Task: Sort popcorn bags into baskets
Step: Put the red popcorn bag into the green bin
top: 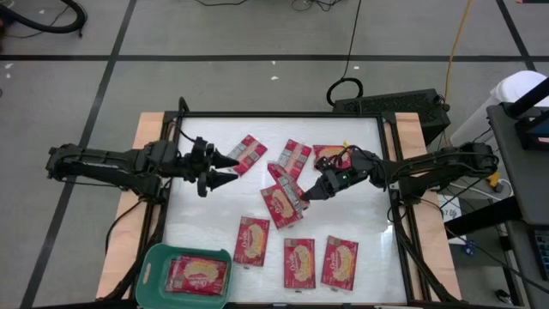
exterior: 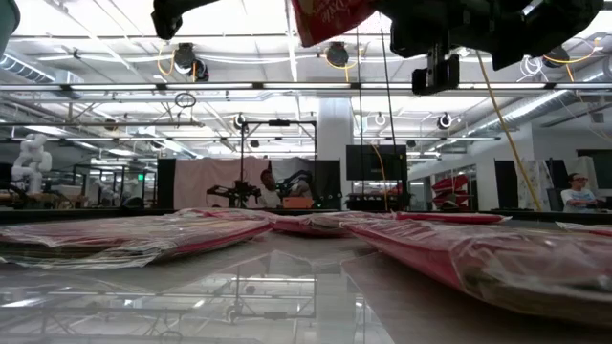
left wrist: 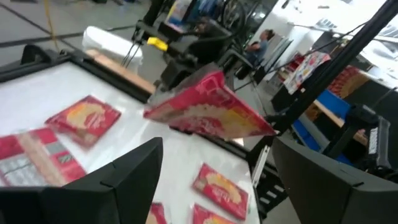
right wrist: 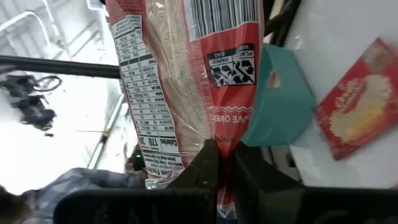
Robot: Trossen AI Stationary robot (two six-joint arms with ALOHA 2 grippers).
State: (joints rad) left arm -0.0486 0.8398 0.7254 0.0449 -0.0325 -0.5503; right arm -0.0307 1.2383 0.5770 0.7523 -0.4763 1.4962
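Popcorn bags [top: 197, 274] flat inside teal basket [top: 153, 266] at table's [top: 360, 197] corner

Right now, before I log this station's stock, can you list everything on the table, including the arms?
flat red popcorn packets lying loose: about seven, red with yellow-cream fronts, spread over the table's far half and near edge, some overlapping
packets in the basket: at least two, red, lying flat
held packet: one, red, lifted over the table's middle
teal-green rectangular plastic basket: one, at the near left corner
white table top: one, with wooden side strips
left gripper: dark, open and empty, over the left part of the table
right gripper: dark, shut on the held packet
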